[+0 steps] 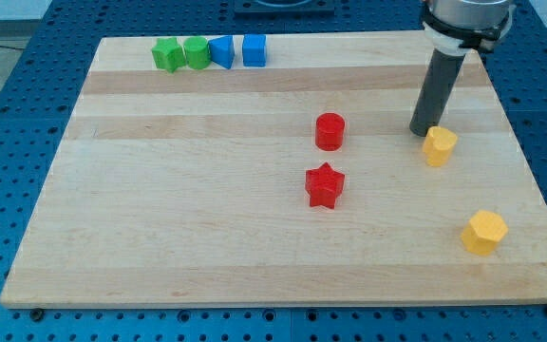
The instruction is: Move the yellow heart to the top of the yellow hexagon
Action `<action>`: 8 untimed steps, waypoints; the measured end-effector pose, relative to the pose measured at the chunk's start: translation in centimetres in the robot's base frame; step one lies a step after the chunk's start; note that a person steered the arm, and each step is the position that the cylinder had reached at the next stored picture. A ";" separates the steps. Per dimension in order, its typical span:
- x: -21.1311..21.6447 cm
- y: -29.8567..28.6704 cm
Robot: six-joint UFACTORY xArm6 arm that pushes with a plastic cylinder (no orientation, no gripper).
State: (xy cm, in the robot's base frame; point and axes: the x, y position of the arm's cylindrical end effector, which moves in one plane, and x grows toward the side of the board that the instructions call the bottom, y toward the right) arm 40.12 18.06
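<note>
Lab: blue perforated bench [27,114], wooden board [207,237]

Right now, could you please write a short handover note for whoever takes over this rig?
My tip sits on the board, touching or nearly touching the yellow heart on its upper-left side.
The yellow hexagon lies toward the view's bottom right, well apart from the heart.
Done: tip brought to the heart.
Left: push the heart toward the view's bottom right, stopping just above the hexagon.
</note>
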 end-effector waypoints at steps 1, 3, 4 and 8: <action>1.9 0.1; 7.4 0.7; 8.5 0.7; 8.5 5.2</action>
